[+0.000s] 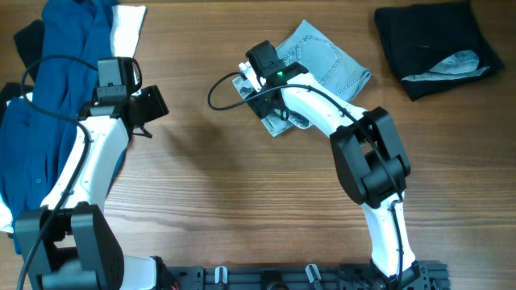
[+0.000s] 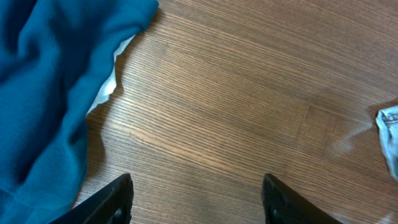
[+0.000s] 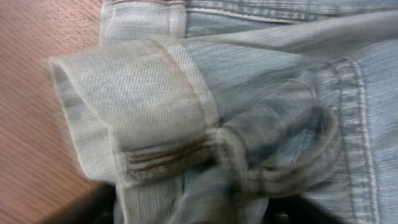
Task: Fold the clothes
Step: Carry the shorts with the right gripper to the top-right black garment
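1. The light-blue faded denim jeans (image 3: 267,93) were coarse, matt woven cloth with a visible twill rib and raised stitched seams.
2. The brown wooden table (image 2: 236,112) under the jeans looked smooth, fine-grained and faintly sheened.
3. The dark blue shirt (image 2: 43,74), left of the jeans, was soft matt cloth.
4. The black garment (image 1: 427,36), right of the jeans, was matt cloth.
5. The left gripper (image 2: 196,205) had black fingers (image 2: 112,202) that looked like matt plastic.

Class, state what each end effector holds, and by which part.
Right end effector: nothing yet, closing on a bunched seamed fold at the jeans' edge. Left end effector: nothing.

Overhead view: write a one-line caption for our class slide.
Right hand at folded-up jeans; left hand over the table beside a blue shirt.
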`<state>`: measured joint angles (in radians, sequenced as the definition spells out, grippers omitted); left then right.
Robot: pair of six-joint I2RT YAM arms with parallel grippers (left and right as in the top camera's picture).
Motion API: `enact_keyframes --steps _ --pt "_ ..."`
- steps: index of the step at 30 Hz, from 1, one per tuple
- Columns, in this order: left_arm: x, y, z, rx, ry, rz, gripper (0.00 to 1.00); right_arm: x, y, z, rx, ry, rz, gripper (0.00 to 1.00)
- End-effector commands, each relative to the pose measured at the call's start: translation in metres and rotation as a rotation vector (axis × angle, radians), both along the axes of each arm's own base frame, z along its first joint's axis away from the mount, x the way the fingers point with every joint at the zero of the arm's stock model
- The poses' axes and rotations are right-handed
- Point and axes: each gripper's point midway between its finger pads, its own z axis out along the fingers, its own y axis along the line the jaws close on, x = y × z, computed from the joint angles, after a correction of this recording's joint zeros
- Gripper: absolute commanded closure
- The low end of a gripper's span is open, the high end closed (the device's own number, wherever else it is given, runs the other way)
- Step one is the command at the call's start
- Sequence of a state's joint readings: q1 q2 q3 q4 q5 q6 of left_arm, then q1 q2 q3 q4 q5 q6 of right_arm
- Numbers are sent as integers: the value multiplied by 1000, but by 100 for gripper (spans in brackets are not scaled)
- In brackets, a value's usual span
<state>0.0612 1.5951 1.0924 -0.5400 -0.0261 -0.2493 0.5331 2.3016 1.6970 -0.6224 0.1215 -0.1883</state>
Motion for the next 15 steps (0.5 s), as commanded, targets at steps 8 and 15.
enact_keyframes --steps 8,15 --pt "1 3 -1 11 -1 3 35 11 -100 -7 -256 109 -295 96" --pt "6 3 2 13 -25 3 38 104 -184 287 -57 -494 -406 96"
